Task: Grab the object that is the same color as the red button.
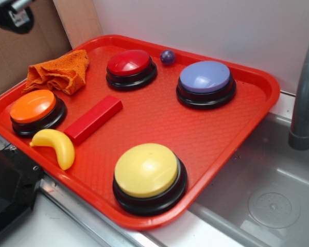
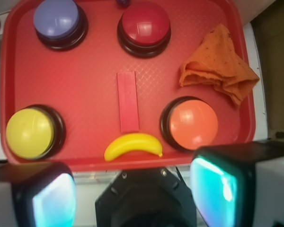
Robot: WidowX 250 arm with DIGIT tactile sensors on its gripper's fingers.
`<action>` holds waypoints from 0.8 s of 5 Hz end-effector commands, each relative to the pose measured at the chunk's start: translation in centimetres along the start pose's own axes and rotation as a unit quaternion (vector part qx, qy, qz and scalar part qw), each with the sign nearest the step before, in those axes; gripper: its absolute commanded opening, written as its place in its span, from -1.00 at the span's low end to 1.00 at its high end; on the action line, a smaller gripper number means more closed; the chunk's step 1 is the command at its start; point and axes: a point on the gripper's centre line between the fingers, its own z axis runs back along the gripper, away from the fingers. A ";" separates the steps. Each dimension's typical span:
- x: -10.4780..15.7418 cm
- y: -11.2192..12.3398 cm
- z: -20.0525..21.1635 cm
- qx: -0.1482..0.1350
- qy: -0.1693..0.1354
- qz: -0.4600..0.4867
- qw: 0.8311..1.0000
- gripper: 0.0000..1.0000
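The gripper (image 2: 132, 189) is seen from the wrist view at the lower edge, with its two fingers (image 2: 227, 189) set wide apart and nothing between them, so it is released. It hangs above the near rim of the big red plastic tray (image 2: 85, 85), well apart from all things on it.

Closest to the gripper in this view lies a small yellow plastic banana (image 2: 133, 146), curved. Its back almost touches the end of the long glossy red rectangular block (image 2: 128, 101), which lies flat in the middle of the tray. The other end of the block points toward the round red dome button on a black base (image 2: 145, 26), with a bare gap of tray between them.

Just beside the block and the banana stands the orange dome button (image 2: 193, 124), and on the other side, farther off, the yellow dome button (image 2: 30, 132). The purple-blue dome button (image 2: 58, 19) stands in the far corner, next to the red one. A crumpled orange cloth (image 2: 217, 66) lies beyond the orange button. A small dark purple ball (image 1: 168, 56) rests at the far rim near the red button. A grey metal sink (image 1: 278, 175) lies beside the tray.
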 end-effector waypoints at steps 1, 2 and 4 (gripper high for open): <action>2.5 1.1 -5.2 0.003 -0.012 0.055 0.998 1.00; 3.8 1.5 -8.4 -0.006 0.001 0.065 0.998 1.00; 5.7 0.6 -14.2 0.011 0.012 0.051 0.999 1.00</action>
